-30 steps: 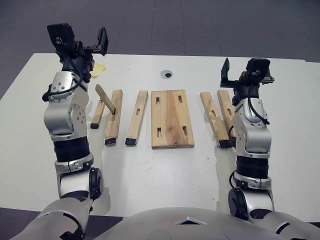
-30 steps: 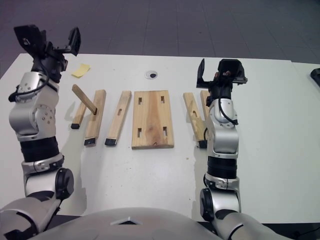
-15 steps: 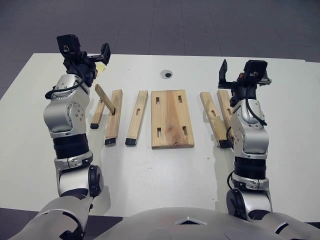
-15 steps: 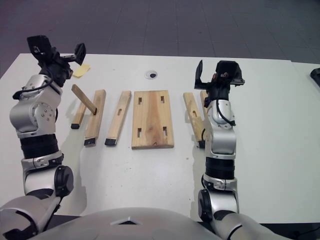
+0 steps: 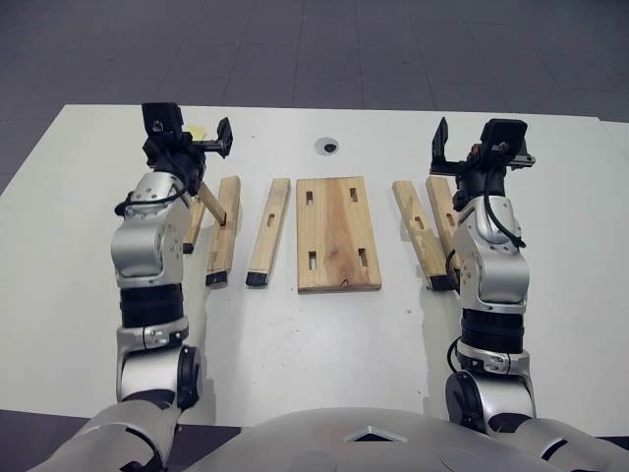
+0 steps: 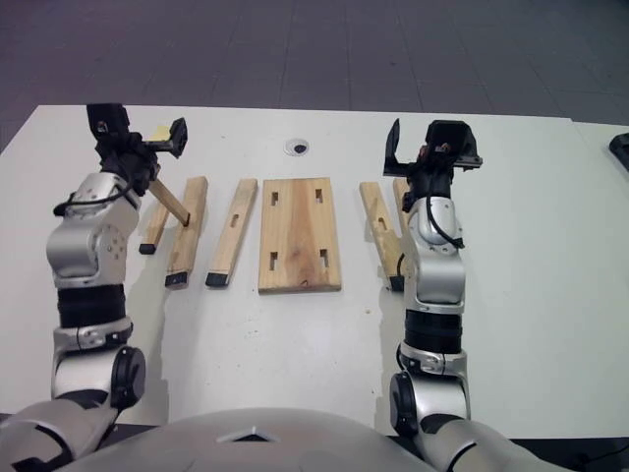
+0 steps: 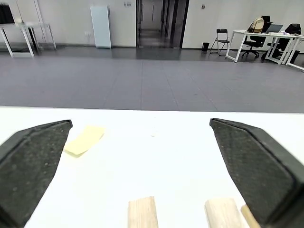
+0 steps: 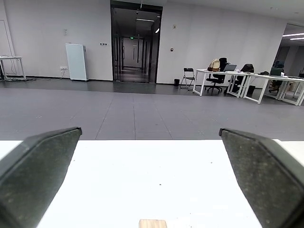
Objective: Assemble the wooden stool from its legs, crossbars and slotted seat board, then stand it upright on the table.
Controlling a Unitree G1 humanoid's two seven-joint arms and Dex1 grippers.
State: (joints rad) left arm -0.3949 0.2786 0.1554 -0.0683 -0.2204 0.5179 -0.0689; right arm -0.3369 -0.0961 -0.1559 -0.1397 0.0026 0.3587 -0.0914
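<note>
Your left gripper (image 5: 192, 141) hovers wide open above the far ends of the left legs (image 5: 224, 231); your right gripper (image 5: 473, 147), equally open, hangs over the right legs (image 5: 421, 234), the seat board (image 5: 338, 233) lying flat between them.

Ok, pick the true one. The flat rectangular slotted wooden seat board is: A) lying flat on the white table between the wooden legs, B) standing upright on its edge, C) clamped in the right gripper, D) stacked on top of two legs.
A: the flat rectangular slotted wooden seat board lies flat on the white table, with wooden legs lying apart from it on either side.
</note>
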